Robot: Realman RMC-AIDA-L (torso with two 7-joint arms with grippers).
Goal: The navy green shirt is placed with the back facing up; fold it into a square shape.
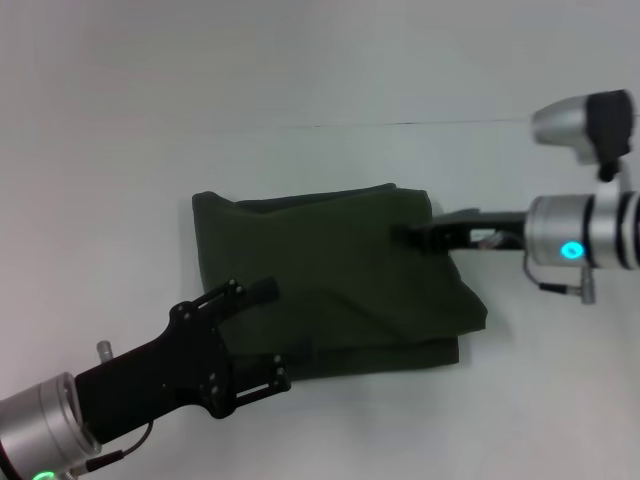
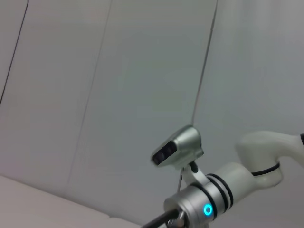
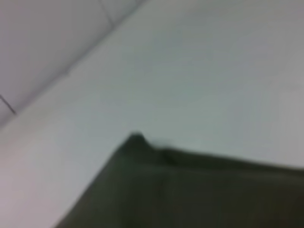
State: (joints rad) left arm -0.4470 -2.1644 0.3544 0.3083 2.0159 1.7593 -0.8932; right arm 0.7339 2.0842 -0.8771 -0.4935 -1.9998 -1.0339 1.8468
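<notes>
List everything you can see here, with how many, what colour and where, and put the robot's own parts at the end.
shirt: one, very dark olive green, folded into a rough rectangle at the middle of the table.
table: one, white, under everything.
left gripper: one, black, over the shirt's near-left edge, fingers apart.
right gripper: one, black, at the shirt's right edge near its far corner, fingertips above the cloth.
right arm: one, silver and white with a blue-green light, reaching in from the right; also seen in the left wrist view.
</notes>
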